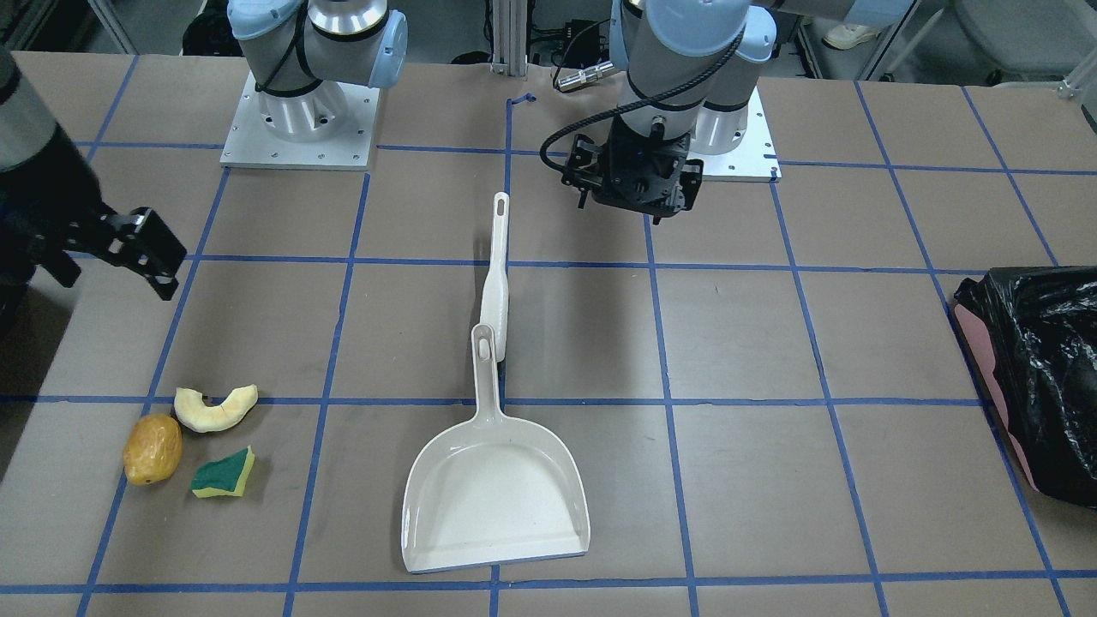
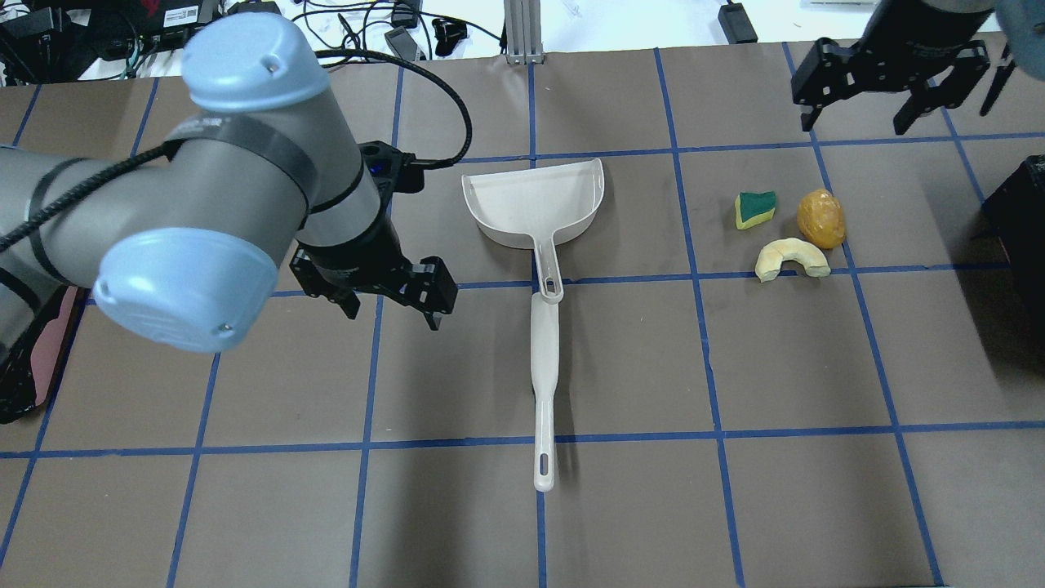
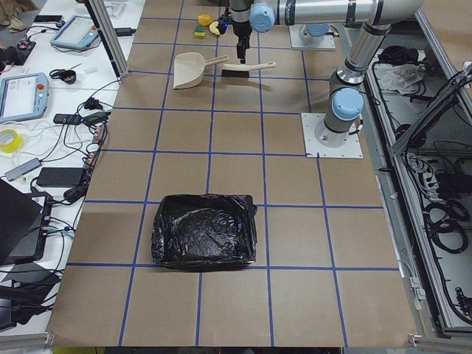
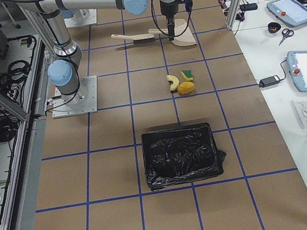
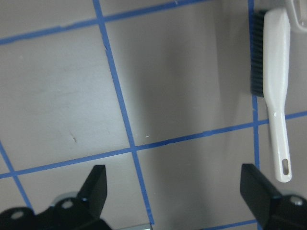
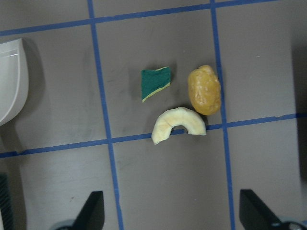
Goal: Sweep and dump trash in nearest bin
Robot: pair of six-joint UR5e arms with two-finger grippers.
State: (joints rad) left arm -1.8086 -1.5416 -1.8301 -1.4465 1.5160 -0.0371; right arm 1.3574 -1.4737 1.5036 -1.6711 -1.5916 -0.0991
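Observation:
The trash lies in a cluster on the table: a yellow-brown lump (image 2: pixel 821 218) (image 6: pixel 205 90), a pale crescent slice (image 2: pixel 790 258) (image 6: pixel 178 124) and a green-and-yellow sponge piece (image 2: pixel 755 208) (image 6: pixel 155 83). My right gripper (image 2: pixel 857 121) (image 6: pixel 173 211) hangs open above the table just beyond them, holding nothing. My left gripper (image 2: pixel 390 312) (image 5: pixel 175 191) is open and empty over bare table, to the left of the white brush (image 2: pixel 544 384) (image 5: pixel 273 91). The brush lies in line with the handle of the white dustpan (image 2: pixel 535 200).
A black-bagged bin (image 4: pixel 179 154) (image 2: pixel 1020 220) stands at the table's end on my right, close to the trash. A second black-bagged bin (image 3: pixel 205 230) (image 1: pixel 1041 368) stands at the end on my left. Blue tape lines grid the brown tabletop.

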